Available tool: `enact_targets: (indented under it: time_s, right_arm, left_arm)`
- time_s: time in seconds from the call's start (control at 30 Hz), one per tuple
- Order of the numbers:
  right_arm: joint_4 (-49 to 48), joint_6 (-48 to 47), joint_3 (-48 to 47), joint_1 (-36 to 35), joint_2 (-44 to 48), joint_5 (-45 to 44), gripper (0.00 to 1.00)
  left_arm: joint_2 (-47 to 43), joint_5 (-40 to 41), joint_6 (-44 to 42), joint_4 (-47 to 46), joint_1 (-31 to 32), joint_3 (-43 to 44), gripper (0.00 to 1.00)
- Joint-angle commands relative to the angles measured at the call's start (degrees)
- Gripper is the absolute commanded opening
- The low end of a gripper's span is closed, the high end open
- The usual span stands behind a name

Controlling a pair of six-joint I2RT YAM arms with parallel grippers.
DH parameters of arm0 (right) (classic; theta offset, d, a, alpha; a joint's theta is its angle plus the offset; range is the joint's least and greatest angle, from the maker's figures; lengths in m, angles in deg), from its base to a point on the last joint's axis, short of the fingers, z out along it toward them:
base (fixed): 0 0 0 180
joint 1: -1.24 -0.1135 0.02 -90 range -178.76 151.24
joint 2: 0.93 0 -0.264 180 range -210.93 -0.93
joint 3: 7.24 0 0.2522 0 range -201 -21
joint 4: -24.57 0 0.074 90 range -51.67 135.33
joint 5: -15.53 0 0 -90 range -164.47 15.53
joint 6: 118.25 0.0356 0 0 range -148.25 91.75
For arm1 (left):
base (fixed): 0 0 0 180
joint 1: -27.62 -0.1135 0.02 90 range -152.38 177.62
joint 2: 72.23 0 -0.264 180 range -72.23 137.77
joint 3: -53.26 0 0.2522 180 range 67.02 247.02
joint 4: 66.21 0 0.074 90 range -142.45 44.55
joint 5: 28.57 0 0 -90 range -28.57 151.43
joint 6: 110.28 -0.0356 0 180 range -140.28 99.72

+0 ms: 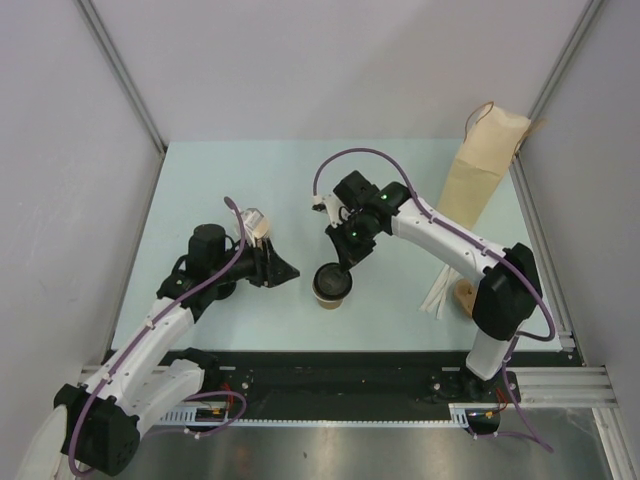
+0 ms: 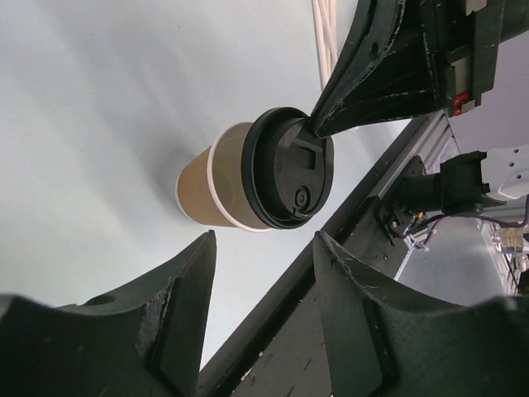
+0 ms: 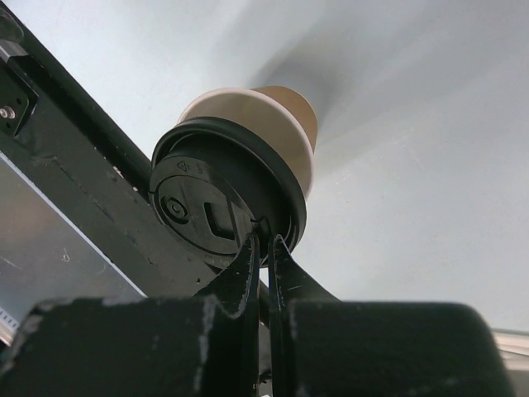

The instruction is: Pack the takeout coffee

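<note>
Pale green table (image 1: 220, 180), grey walls on three sides. At the left, the left gripper (image 1: 288, 269) is seen with its jaws apart and nothing between them, pointing rightward. Just past its tips, near the middle of the table's front, the takeout coffee cup (image 1: 333, 292) is stood upright. Its long axis is vertical, its base is on the table and its black lid (image 1: 333, 279) is turned up. From the cup's far right, the right gripper (image 1: 346, 266) is brought down at a slant with its fingers closed together, the tips set against the lid's rim. Whether the rim is actually nipped between them cannot be told.

The right arm is thus the nearer, already touching, while the left is held just beside the cup without contact. Well apart, at the far right corner, the tall paper bag (image 1: 485, 175) is stood with its mouth up. The coming move is judged to turn on the lid: it sits askew on the cup and must first be pressed down onto the cup's rim.
</note>
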Motion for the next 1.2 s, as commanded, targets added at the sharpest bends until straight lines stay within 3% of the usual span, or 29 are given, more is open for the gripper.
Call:
enact_targets:
  time_s: [0.0, 1.17]
  right_arm:
    - [0.9, -0.1, -3.2, 0.3, -1.0, 1.9, 0.0]
    - [2.5, -1.1, -6.5, 1.5, -8.1, 3.8, 0.03]
  left_arm:
    - [-0.7, -1.1, 1.1, -2.9, 0.3, -0.6, 0.56]
    - [-2.1, -1.4, 0.9, -2.6, 0.3, -1.4, 0.57]
